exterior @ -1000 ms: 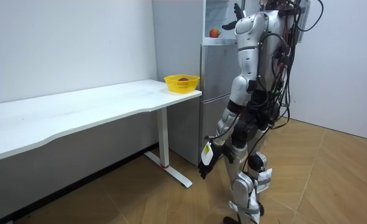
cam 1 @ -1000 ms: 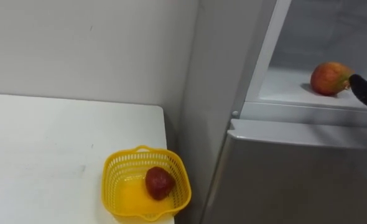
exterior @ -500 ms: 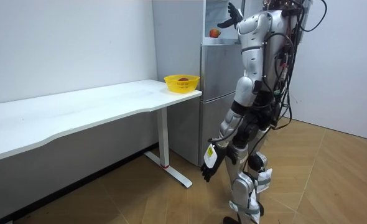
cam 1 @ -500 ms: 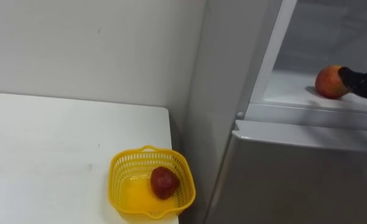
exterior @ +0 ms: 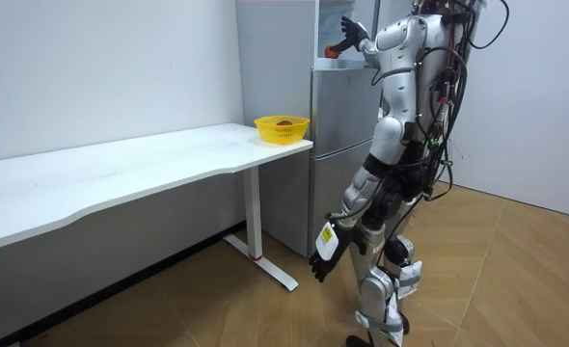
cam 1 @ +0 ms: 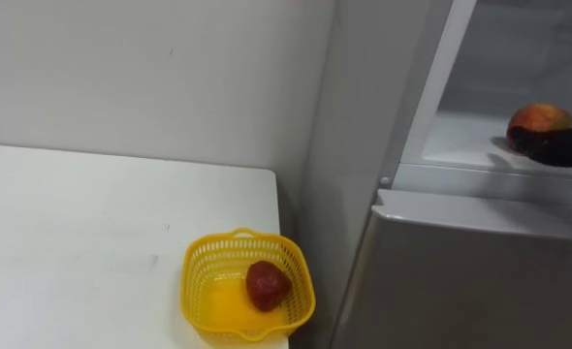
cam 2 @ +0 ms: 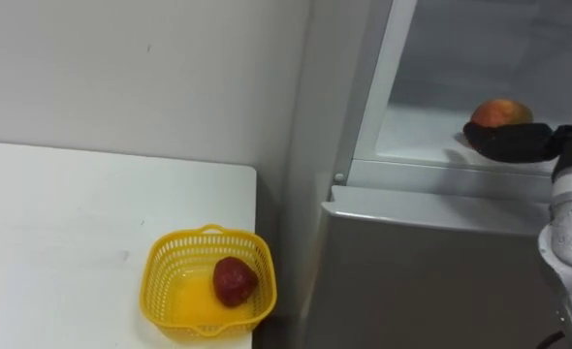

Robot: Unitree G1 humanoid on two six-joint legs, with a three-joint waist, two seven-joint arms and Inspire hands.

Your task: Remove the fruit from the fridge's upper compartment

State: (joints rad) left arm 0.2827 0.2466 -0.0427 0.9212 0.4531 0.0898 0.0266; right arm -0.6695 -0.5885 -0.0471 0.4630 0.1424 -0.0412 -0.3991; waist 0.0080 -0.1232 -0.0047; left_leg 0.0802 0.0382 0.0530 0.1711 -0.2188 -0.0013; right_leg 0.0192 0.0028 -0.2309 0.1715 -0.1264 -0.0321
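Note:
A red-and-yellow fruit [cam 2: 499, 111] sits on the white shelf [cam 2: 422, 136] of the open upper fridge compartment. My right hand [cam 2: 512, 142], dark, reaches in from the right and lies across the fruit's lower front, fingers stretched to the left and touching it. The bottom of the fruit is hidden behind the hand. In the room view I stand facing the fridge [exterior: 335, 145] with the right arm raised to the shelf. My left hand [exterior: 320, 262] hangs by my thigh with relaxed fingers and holds nothing.
A yellow mesh basket [cam 1: 197, 274] holding a dark red fruit [cam 1: 267, 285] stands at the white table's [cam 1: 73, 223] corner beside the fridge. The closed lower fridge door [cam 1: 480, 281] is below the shelf. A plain wall is behind the table.
My right hand slid left from the fruit's right side to lie across its front. The eye view has shifted a little, so everything sits further right in it.

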